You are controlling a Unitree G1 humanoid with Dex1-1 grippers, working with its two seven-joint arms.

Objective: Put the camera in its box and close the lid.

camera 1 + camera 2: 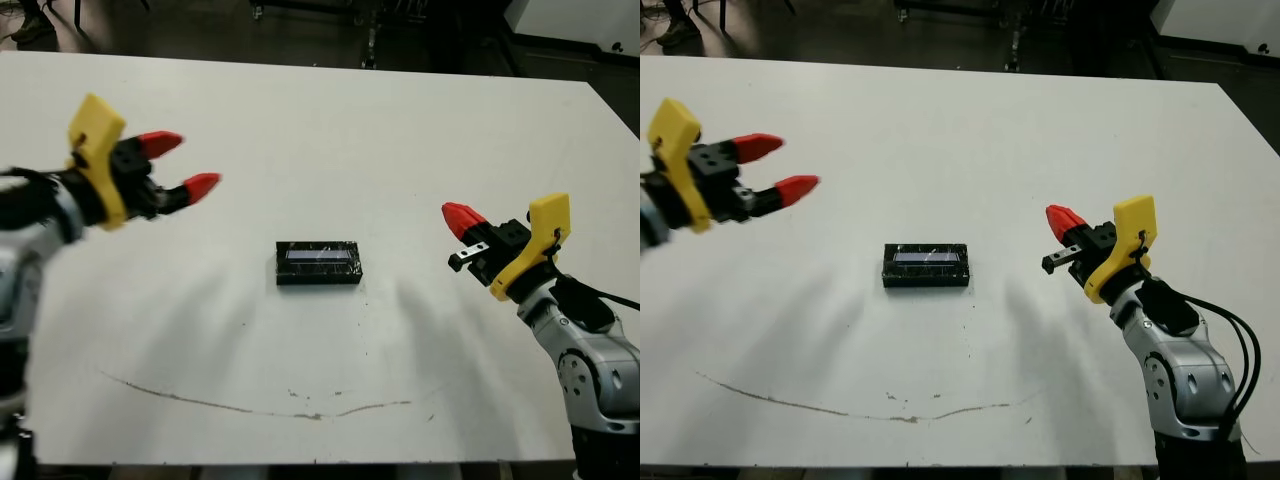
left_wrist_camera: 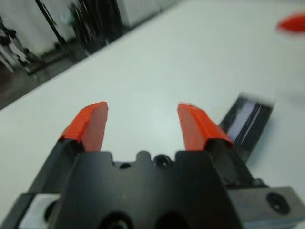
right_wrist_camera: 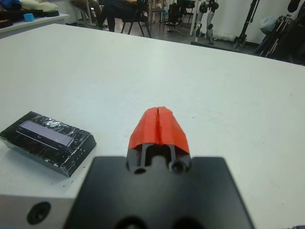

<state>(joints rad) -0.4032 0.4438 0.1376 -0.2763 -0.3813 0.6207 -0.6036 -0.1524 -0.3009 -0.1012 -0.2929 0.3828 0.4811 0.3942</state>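
**benchwatcher:** ok so from where I'm standing, there's one black block sitting flat near the middle of the white desk point(image 1: 400, 130), a bit toward the robot's edge. Looks like the box point(image 1: 318, 263) with the lid point(image 3: 45, 136) already on it, crinkly shiny top and all. There's a pale bluish-purple strip showing on top, like a screen glowing through. Can't tell for sure if that's the camera under there or just a reflection.

**servo_sam:** what are the arms doing?

**benchwatcher:** both are up off the desk and well apart from the box, one on each side. The left end effector point(image 1: 180, 165) hangs out toward the left edge, released, its two red fingers point(image 2: 90, 126) spread with a clear gap and nothing between them. The right end effector point(image 3: 158, 128) is over by the right edge, clenched, red tips pressed together, and it's got nothing in it either.

**servo_sam:** anything else on the desk?

**benchwatcher:** just a long thin dark scuff line point(image 1: 260, 405) running along the near edge, between the box and the robot.
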